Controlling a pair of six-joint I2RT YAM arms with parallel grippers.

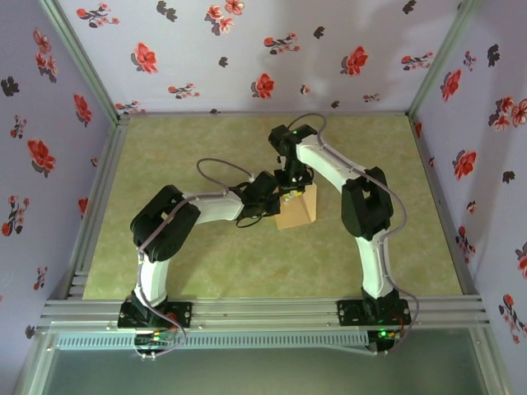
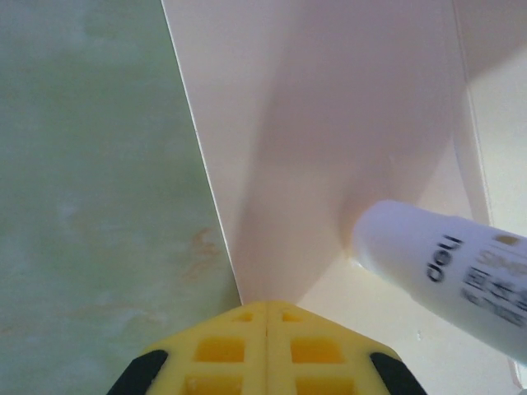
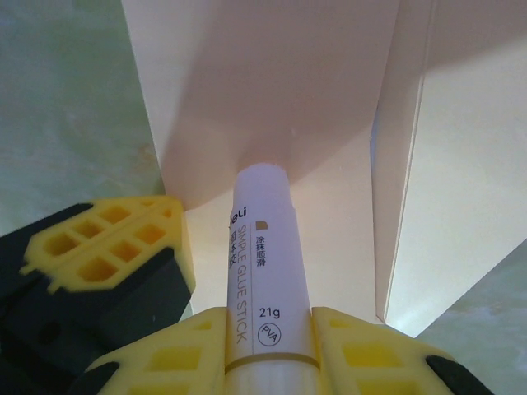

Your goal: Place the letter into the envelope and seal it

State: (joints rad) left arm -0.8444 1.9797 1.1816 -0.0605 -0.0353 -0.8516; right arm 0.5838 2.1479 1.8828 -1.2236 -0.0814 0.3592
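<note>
Centrally, the envelope (image 1: pixel 296 210) sits on the table (image 1: pixel 206 263) with its flap (image 2: pixel 329 123) open. The left gripper (image 2: pixel 265 309), fingers fully together, seems to pinch the flap's edge. The right gripper (image 3: pixel 268 337) clamps a glue stick (image 3: pixel 259 247), its tip against the flap's open face.

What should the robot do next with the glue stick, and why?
Probably slide the glue stick sideways along the envelope flap. Its tip rests on the flap, which the left gripper holds down, and the right gripper grips the stick, so spreading glue seems next.
</note>
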